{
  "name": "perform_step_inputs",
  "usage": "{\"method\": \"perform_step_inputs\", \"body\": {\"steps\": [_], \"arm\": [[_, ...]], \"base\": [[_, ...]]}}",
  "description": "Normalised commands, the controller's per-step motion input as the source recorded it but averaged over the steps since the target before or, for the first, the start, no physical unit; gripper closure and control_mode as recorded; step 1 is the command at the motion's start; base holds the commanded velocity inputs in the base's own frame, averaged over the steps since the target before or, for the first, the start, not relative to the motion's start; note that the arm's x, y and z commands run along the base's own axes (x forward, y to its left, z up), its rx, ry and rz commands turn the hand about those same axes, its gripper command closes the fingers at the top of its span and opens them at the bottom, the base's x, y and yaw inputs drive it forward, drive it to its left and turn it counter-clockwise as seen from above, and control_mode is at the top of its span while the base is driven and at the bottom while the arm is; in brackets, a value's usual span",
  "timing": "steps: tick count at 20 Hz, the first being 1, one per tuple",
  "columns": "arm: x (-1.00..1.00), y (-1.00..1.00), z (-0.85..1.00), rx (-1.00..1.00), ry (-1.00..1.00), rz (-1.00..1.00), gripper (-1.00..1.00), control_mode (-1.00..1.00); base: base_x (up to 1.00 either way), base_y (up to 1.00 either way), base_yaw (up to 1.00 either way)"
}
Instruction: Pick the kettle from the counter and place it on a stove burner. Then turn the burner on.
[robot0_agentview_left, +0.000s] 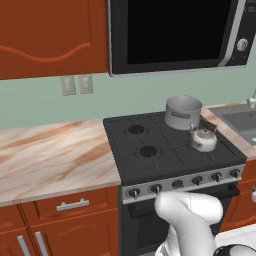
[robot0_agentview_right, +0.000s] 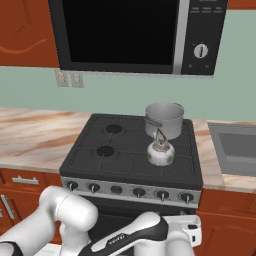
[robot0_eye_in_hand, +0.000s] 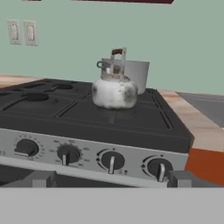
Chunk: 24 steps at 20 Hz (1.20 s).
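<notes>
The small silver kettle (robot0_agentview_left: 204, 139) (robot0_agentview_right: 160, 152) (robot0_eye_in_hand: 114, 91) stands upright on the black stove's front right grate, covering the stove burner beneath it. Two bare burners (robot0_agentview_left: 148, 151) (robot0_agentview_right: 105, 150) show on the stove's left half. My gripper (robot0_eye_in_hand: 112, 181) hangs low in front of the stove, facing the row of knobs (robot0_eye_in_hand: 111, 161). It is open, with its fingertips (robot0_eye_in_hand: 41, 178) wide apart and nothing between them. The kettle sits beyond and above the knobs, well clear of the fingers. The beige counter (robot0_agentview_left: 50, 155) (robot0_agentview_right: 30, 135) runs to the stove's left.
A grey steel pot (robot0_agentview_left: 183, 112) (robot0_agentview_right: 164, 119) (robot0_eye_in_hand: 135, 72) stands on the back right grate, right behind the kettle. A microwave (robot0_agentview_left: 175, 30) hangs over the stove. A sink (robot0_agentview_left: 242, 120) (robot0_agentview_right: 237, 145) lies to the right, beyond a narrow strip of counter (robot0_eye_in_hand: 192, 118).
</notes>
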Motion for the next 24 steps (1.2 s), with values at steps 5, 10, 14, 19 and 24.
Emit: {"method": "perform_step_inputs", "body": {"steps": [5,10,14,19,24], "arm": [[0.21,0.0,-0.18,0.0,0.0,0.0,-1.0,-1.0],[0.19,0.0,-0.15,0.01,0.0,0.0,-1.0,-1.0],[0.11,-0.02,-0.08,0.02,0.0,0.0,-1.0,-1.0],[0.05,-0.14,-0.02,0.0,-0.03,0.0,-1.0,-1.0],[0.11,-0.23,0.0,0.01,-0.07,0.0,-1.0,-1.0]], "base": [[0.0,0.0,0.0],[0.0,0.0,0.0],[0.0,0.0,0.0],[0.0,0.0,0.0],[0.0,0.0,0.0]]}}
